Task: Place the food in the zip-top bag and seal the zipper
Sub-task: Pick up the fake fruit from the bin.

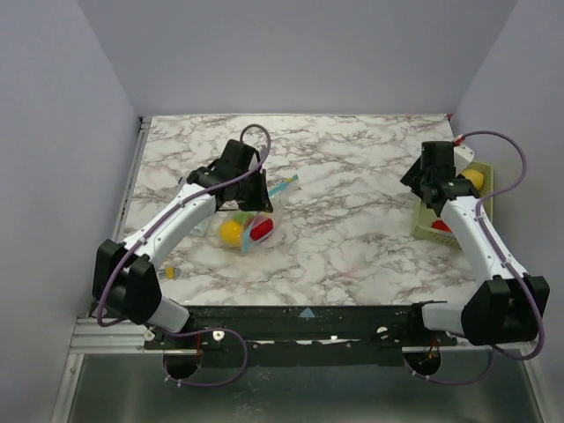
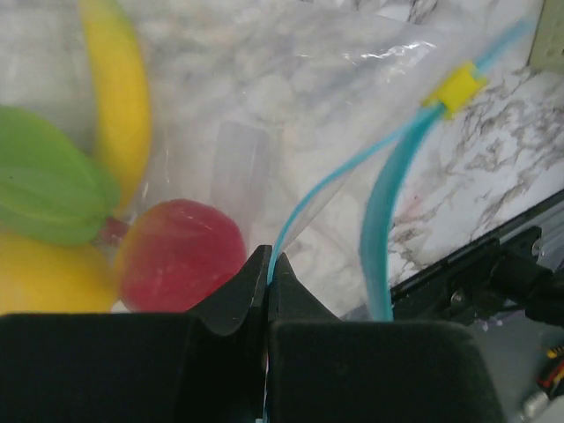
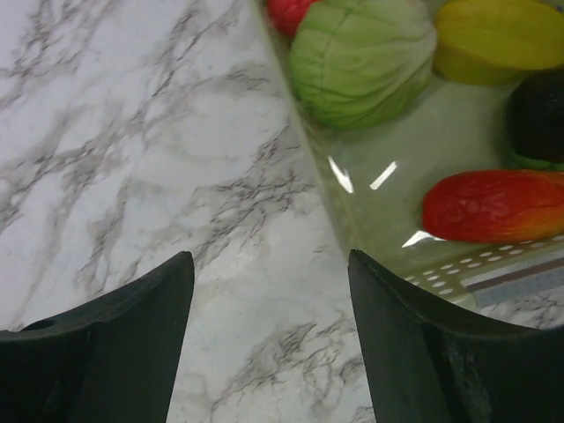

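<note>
Left gripper [image 2: 267, 286] pinches the bag's [image 2: 291, 79] blue zipper [image 2: 379, 229], left of table [image 1: 352, 176], toy fruit [image 2: 181, 251] inside. Soft, slippery film, so grip the stiffer strip. Right gripper [image 3: 269, 260] hangs open beside the basket [image 3: 370, 220].

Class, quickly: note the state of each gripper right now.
Left gripper: shut on the zipper of the zip-top bag.
Right gripper: open, holding nothing.

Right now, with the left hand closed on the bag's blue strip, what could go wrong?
The left hand pinches only one thin lip of the zipper, so it may slip free. The zip-top bag's mouth gapes, so a tug could spill the red fruit beside that hand.
</note>
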